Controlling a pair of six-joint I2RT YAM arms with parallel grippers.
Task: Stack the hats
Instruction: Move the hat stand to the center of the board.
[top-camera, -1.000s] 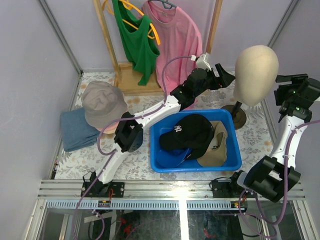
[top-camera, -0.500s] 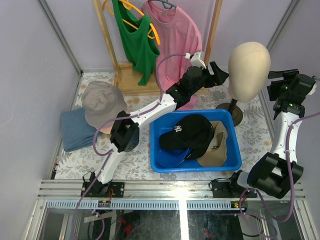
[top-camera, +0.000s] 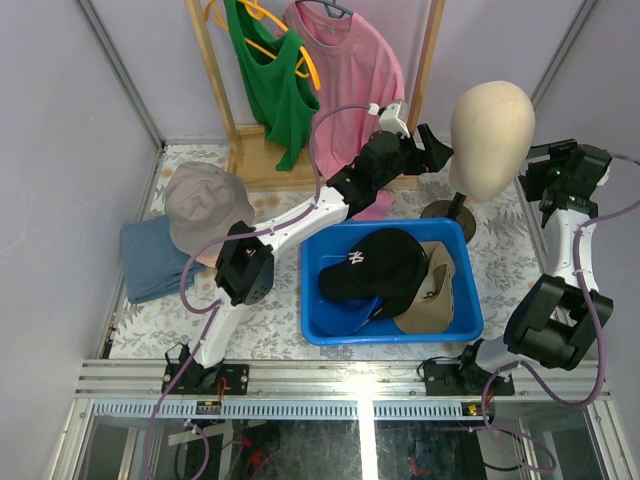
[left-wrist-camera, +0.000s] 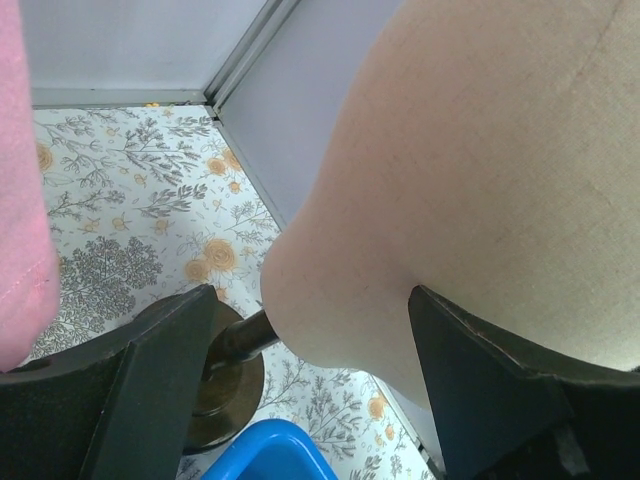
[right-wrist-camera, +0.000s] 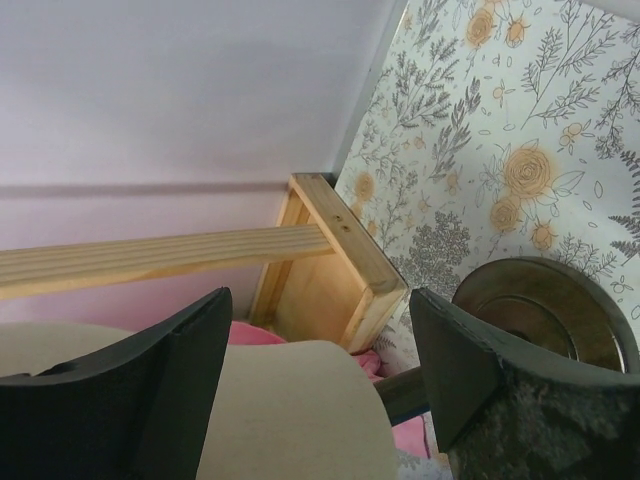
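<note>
Shifted leftward, the cream fabric mannequin head (top-camera: 492, 140) now stands between your left pincer (left-wrist-camera: 310, 300) and right pincer (right-wrist-camera: 318, 300), both spread wide, while the black white-logo baseball cap (top-camera: 375, 262) and khaki cap (top-camera: 432, 295) lie in the blue plastic bin (top-camera: 390, 336) on the floral bench (top-camera: 265, 325).

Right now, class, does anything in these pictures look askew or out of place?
Yes. In the blue bin the black cap lies slumped across the khaki cap, an untidy heap rather than a stack. The left gripper, open, is beside the bare mannequin head, not a hat.
</note>
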